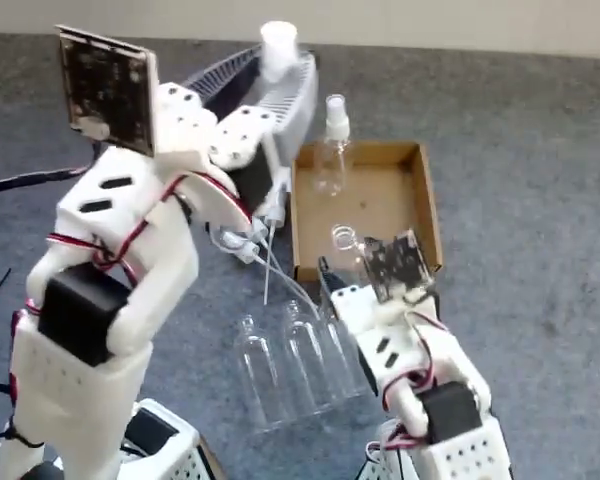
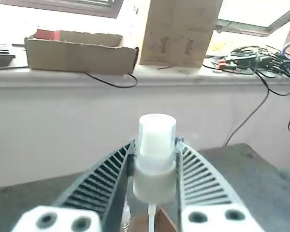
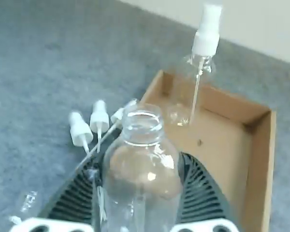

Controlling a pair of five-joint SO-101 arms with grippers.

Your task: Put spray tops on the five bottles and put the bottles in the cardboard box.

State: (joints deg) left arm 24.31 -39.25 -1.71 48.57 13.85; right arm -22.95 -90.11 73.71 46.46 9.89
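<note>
Your left arm (image 1: 130, 250) is reared high with its wrist bent forward; the left jaws are clamped on a white spray top (image 2: 156, 162), cap up, its thin tube hanging below them. Your right arm (image 1: 420, 370) sits low and stretches forward; the right jaws are clamped around the body of an open-necked clear bottle (image 3: 140, 164), held upright with its neck above them. Just past the right jaws lies the cardboard box (image 3: 251, 145), its near edge close to the held bottle; a capped bottle (image 3: 198, 72) stands inside at the far wall, well beyond the jaws. Beside the right jaws three loose spray tops (image 3: 89, 125) lie on the grey worktop (image 1: 540, 130), tubes trailing towards the jaws; nearer to you, between the two arms, three uncapped bottles (image 1: 290, 360) lie side by side.
</note>
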